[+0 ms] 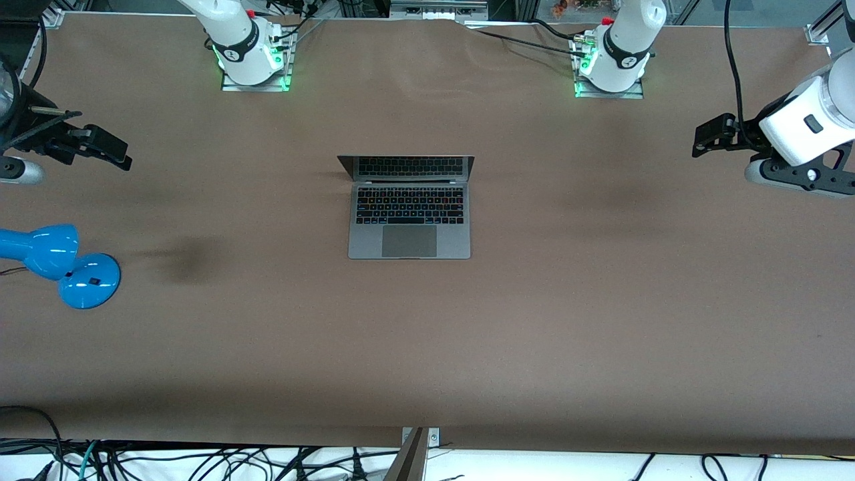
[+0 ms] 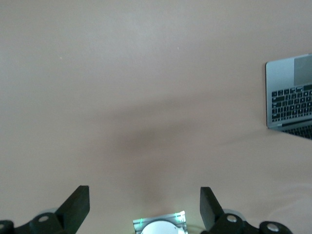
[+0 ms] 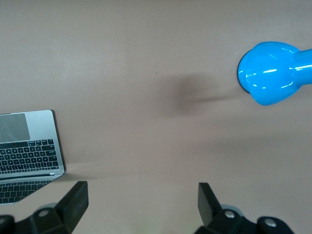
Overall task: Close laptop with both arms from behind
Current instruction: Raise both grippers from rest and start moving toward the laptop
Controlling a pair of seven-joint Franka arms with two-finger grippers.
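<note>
The grey laptop [image 1: 409, 214] stands open in the middle of the table, its screen tilted up on the side toward the arm bases. It also shows in the left wrist view [image 2: 290, 92] and the right wrist view [image 3: 29, 146]. My left gripper [image 1: 707, 137] hangs in the air over the left arm's end of the table, well apart from the laptop. Its fingers [image 2: 78, 204] are open and empty. My right gripper [image 1: 110, 150] hangs over the right arm's end of the table. Its fingers [image 3: 75, 200] are open and empty.
A blue desk lamp [image 1: 67, 264] lies at the right arm's end of the table, nearer to the front camera than the right gripper; it also shows in the right wrist view [image 3: 268, 73]. The arm bases [image 1: 250, 63] [image 1: 611, 67] stand along the table's edge farthest from the front camera. Cables hang past the near edge.
</note>
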